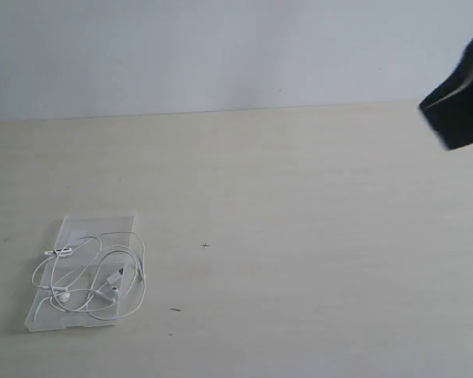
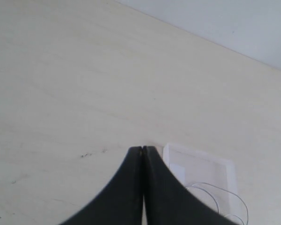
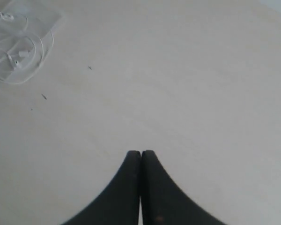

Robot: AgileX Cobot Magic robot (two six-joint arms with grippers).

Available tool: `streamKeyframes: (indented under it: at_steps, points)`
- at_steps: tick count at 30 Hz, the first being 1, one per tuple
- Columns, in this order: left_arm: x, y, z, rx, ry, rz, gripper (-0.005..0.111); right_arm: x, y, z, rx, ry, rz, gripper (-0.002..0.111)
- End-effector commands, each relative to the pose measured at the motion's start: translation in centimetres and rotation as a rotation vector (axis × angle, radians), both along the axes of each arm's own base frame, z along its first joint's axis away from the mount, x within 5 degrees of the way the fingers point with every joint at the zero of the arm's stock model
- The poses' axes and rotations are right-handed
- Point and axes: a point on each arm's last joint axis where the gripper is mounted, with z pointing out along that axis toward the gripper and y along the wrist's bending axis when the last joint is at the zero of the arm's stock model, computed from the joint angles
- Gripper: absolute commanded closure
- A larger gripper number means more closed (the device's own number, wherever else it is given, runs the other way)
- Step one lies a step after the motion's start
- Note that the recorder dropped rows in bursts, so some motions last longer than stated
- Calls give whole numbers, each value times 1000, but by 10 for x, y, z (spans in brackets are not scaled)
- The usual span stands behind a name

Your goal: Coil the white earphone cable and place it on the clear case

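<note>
The white earphone cable (image 1: 94,276) lies in loose loops on the clear case (image 1: 110,222) at the left of the table, with some loops hanging past the case's edges. The right wrist view shows the cable (image 3: 16,54) far from my right gripper (image 3: 140,153), which is shut with nothing in it. My left gripper (image 2: 143,149) is shut and empty too, close beside a corner of the case (image 2: 201,161), where a bit of cable (image 2: 225,194) shows. In the exterior view a blurred black part of the right arm (image 1: 461,98) shows at the right edge; the left arm is out of that view.
The pale wooden table (image 1: 299,236) stretches wide around the case, with a few small dark specks (image 1: 175,309) on it. A plain light wall stands behind the table's far edge.
</note>
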Motion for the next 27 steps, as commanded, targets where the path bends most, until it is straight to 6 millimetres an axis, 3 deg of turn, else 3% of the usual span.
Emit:
streamKeyframes:
  at_steps: [1, 8, 11, 17, 21, 27]
  points:
    - [-1, -1, -2, -8, 5, -5, 107, -28, -29, 23, 103, -114, -6, 108]
    - [-1, -1, -2, -8, 5, -5, 107, -54, -63, 45, 274, -442, -1, 108]
    - [-1, -1, -2, -8, 5, -5, 107, -55, -74, 30, 312, -580, -75, 108]
    - [-1, -1, -2, -8, 5, -5, 107, -50, -89, -45, 319, -732, -230, 108]
    - [-1, -1, -2, -8, 5, -5, 107, -55, -98, -102, 273, -704, -314, 108]
    - [-1, -1, -2, -8, 5, -5, 107, -66, -104, -156, 265, -695, -377, 108]
